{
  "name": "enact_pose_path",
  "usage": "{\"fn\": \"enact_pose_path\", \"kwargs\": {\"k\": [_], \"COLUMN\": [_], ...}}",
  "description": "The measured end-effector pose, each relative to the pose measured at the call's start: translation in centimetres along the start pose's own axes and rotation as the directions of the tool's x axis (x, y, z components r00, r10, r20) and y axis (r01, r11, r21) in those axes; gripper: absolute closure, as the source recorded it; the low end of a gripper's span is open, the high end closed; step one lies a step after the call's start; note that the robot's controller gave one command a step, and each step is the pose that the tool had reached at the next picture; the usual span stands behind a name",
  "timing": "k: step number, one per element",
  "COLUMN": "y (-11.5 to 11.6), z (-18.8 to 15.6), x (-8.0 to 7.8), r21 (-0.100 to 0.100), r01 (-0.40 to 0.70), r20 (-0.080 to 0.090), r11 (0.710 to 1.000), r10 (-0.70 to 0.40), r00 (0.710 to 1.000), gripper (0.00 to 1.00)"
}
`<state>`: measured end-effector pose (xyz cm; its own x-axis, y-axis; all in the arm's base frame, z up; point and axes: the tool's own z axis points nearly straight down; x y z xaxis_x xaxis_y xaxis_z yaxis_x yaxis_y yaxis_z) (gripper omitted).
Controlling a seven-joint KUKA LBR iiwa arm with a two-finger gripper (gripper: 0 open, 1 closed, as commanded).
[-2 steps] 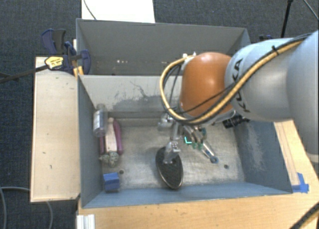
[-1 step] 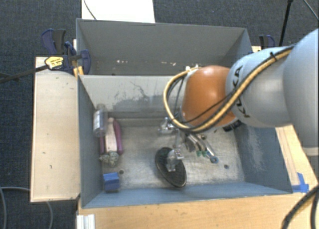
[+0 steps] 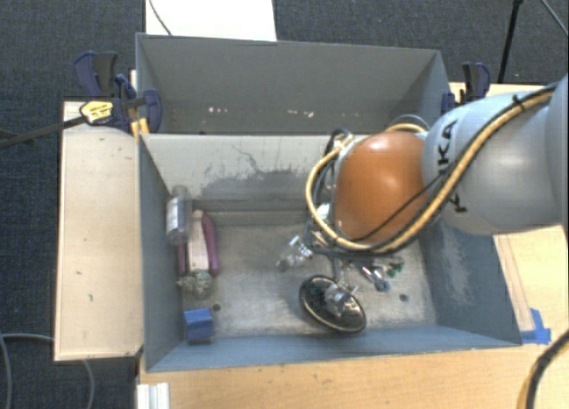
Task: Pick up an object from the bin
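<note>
- Against the left wall of the grey metal bin lay a clear, bottle-like tube. A long purple-pink plastic piece lay just beside it, seemingly touching it.
- Nearer the front-left corner sat a small drab lump and a small blue block, both well apart from the claw.
- Toward the middle of the floor lay a small silvery metal scrap, near the claw's upper left.
- The claw was low over a dark, glossy oval disc lying near the front wall at the centre. This was probably the thing to be picked. Whether the claw stood apart or together could not be told, nor whether it touched the disc.
- Above it bulged the robot's rounded orange wrist cover, looped with yellow and black cables, on the silver arm coming in from the right.
- A few tiny green and blue bits lay just right of the claw.
- Risks, as judged: the disc looked flat and slick, so a grip across its face might slide off or tip it up. With the front wall so near, a shove could wedge the disc against that wall. The silvery scrap or the tiny bits might also be snagged instead.
</note>
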<state>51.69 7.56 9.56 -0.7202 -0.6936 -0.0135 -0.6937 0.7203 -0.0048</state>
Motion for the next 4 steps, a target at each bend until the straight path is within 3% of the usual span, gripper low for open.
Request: {"fn": "enact_pose_path", "kwargs": {"k": [1,2,3,4], "y": [-4.6,-5.1,-4.9,-3.4], "z": [0.1,0.1,-8.1,-14.0], "x": [4.8,5.5,4.6,4.0], "r21": [0.006,-0.004,-0.002,-0.006], "r01": [0.431,0.424,0.391,0.522], "r20": [0.005,-0.021,-0.006,-0.005], "r11": [0.902,0.906,0.920,0.853], "r10": [-0.431,-0.424,-0.391,-0.522], "r00": [0.902,0.906,0.920,0.853], "gripper": [0.00,1.00,1.00,1.00]}}
